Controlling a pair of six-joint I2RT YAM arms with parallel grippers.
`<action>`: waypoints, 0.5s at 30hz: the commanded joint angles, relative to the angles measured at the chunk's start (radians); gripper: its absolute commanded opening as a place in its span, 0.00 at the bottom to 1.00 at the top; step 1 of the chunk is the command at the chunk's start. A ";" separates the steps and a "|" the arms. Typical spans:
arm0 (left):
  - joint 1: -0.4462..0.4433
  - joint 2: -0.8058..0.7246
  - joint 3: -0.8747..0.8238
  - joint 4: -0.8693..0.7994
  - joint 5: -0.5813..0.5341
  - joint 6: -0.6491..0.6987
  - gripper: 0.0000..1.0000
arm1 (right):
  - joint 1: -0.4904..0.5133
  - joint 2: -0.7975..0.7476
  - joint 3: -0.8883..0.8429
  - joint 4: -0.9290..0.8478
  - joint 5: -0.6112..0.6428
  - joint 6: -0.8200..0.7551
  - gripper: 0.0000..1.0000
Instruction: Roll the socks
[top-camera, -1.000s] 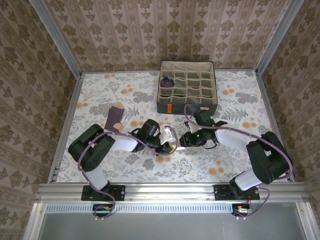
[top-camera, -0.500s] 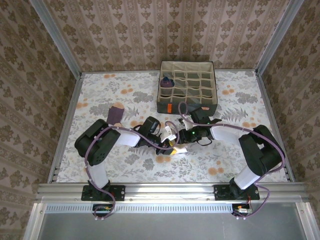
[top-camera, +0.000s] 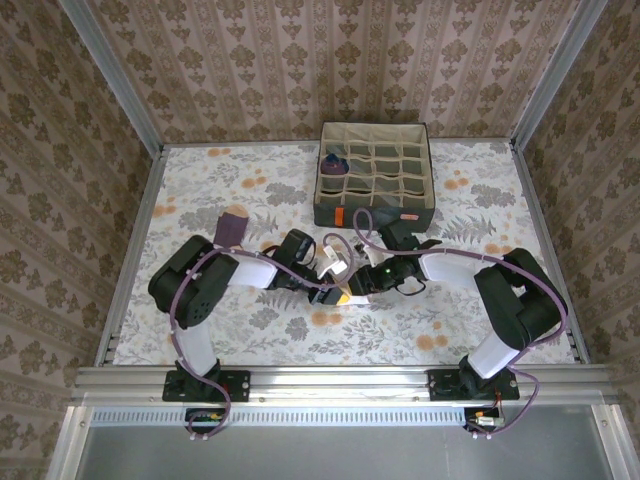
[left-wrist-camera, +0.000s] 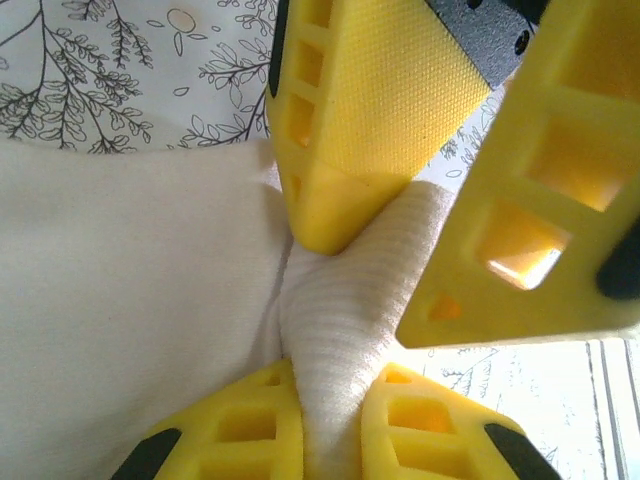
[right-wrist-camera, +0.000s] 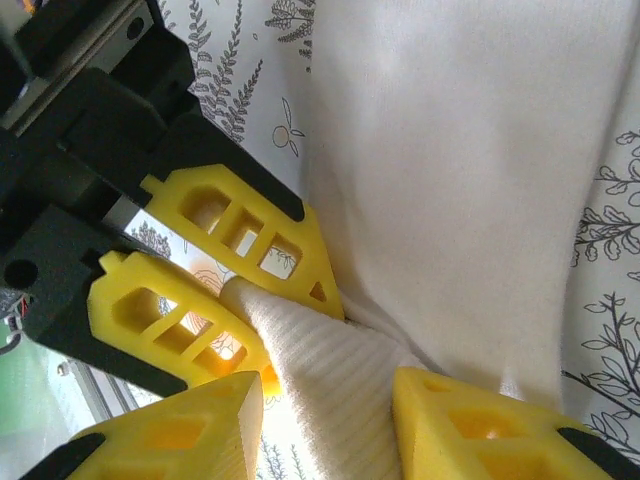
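Since a second ago, the two grippers have been drawn closer together. The white sock (left-wrist-camera: 150, 300) is pinched at its ribbed cuff by the closed left gripper (left-wrist-camera: 320, 395). Just beside that, the right gripper (right-wrist-camera: 325, 400) is part open around the same cuff. A purple sock (top-camera: 233, 227) lies well left of the fingers. Beneath is a floral table (top-camera: 480, 330), beyond the fingers a grey box (top-camera: 326, 214), and behind it patterned wallpaper (top-camera: 300, 60).
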 joint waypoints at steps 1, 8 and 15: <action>0.031 0.042 -0.022 -0.084 -0.098 -0.057 0.00 | 0.018 0.023 -0.004 -0.093 -0.008 -0.048 0.39; 0.044 0.045 -0.028 -0.073 -0.109 -0.113 0.00 | 0.054 0.025 0.015 -0.125 0.055 -0.071 0.36; 0.041 -0.009 -0.055 -0.070 -0.144 -0.041 0.02 | 0.058 0.071 0.076 -0.214 0.165 -0.038 0.08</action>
